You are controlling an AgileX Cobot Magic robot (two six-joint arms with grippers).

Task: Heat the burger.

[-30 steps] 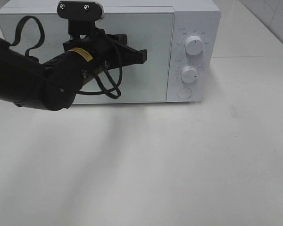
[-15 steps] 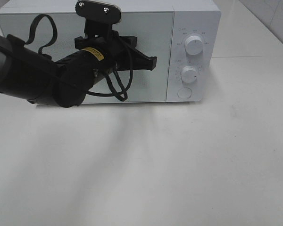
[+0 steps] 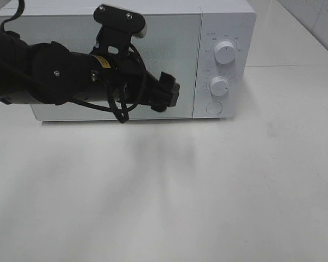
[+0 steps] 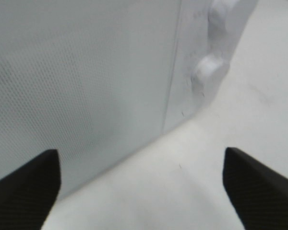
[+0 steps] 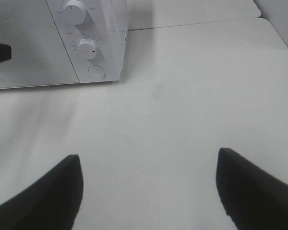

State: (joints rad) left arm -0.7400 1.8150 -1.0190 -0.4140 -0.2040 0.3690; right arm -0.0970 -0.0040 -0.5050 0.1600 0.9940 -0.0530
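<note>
The burger is out of view. The white microwave point(image 3: 175, 33) stands at the back of the table with its door shut. My left gripper point(image 3: 167, 93) hangs just in front of the door's right edge, low down, beside the control panel. In the left wrist view the left gripper point(image 4: 141, 179) is open, its dark fingertips point(image 4: 26, 184) far apart and nothing between them, facing the door point(image 4: 86, 72). My right gripper point(image 5: 149, 187) is open and empty above bare table, some way in front of the microwave point(image 5: 48, 43); it does not show in the exterior high view.
The control panel carries an upper knob point(image 3: 224, 52), a lower knob point(image 3: 219, 85) and a round button point(image 3: 214, 108). The white table point(image 3: 208, 191) stretches in front of the microwave. The left arm's black body point(image 3: 38, 73) covers much of the door's left half.
The left arm has swung right and downward along the door, and its gripper has gone from shut to open. The right gripper has stayed where it was.
</note>
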